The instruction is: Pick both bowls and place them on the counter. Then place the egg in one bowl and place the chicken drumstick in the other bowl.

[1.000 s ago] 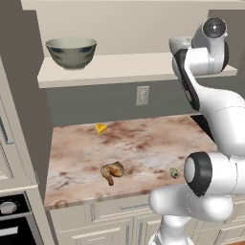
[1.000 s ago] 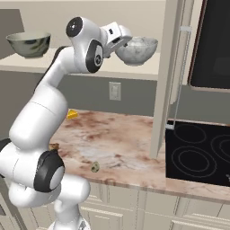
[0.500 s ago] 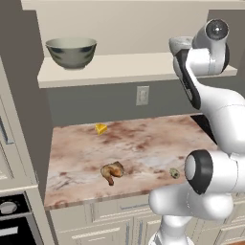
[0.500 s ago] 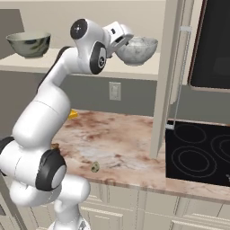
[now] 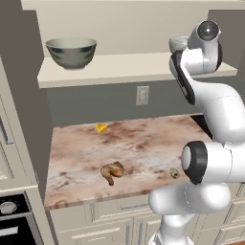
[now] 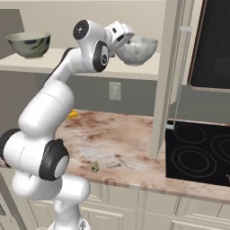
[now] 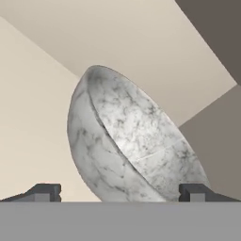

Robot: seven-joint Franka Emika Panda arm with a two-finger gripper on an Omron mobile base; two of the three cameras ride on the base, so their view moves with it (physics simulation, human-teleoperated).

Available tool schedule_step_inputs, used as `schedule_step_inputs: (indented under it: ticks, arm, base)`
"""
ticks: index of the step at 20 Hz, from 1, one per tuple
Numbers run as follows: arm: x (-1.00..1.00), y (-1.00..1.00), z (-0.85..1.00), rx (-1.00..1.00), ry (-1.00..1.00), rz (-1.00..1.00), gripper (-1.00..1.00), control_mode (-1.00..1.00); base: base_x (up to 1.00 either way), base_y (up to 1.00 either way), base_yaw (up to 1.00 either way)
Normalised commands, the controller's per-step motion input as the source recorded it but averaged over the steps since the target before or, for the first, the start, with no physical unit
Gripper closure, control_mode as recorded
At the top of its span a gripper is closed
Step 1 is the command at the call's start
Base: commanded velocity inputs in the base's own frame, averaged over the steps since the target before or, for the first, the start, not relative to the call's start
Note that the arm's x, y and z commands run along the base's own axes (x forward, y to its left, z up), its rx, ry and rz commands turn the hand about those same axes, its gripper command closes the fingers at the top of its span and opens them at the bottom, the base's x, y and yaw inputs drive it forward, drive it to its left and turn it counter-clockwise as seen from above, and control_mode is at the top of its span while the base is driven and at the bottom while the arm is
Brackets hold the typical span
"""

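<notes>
Your gripper (image 7: 120, 192) has crept nearer the white bowl (image 6: 136, 49) at upper centre, fingers spread wide around it; no grasp yet, both bowls remain shelved.

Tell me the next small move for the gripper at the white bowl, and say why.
Probably ease the gripper forward until its open fingers straddle the rim of the white speckled bowl, then close. In the hand view the fingertips stand wide on either side of the bowl, not yet touching it, and it sits on the shelf.

A yellow cheese wedge (image 5: 101, 128) lies below a wall outlet (image 5: 142, 95), well away from a black cooktop (image 6: 199, 154).
</notes>
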Motion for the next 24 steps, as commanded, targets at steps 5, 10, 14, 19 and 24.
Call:
schedule_step_inputs:
  ticks: [5,10,14,19,24]
  arm:
    - [0.41,0.00,0.00,-0.03,0.03,-0.05,-1.00,-1.00]
    - [0.06,0.00,-0.02,0.00,0.05,0.00,-1.00,-1.00]
    - [0.00,0.00,-0.08,0.00,0.04,0.00,-1.00,-1.00]
    - [0.00,0.00,-0.10,0.00,0.01,0.00,-1.00,-1.00]
    - [0.00,0.00,-0.21,0.00,0.03,0.00,-1.00,-1.00]
  base:
    - [0.00,0.00,0.00]
    - [0.00,0.00,0.00]
    - [0.00,0.00,0.00]
    - [0.00,0.00,0.00]
    - [0.00,0.00,0.00]
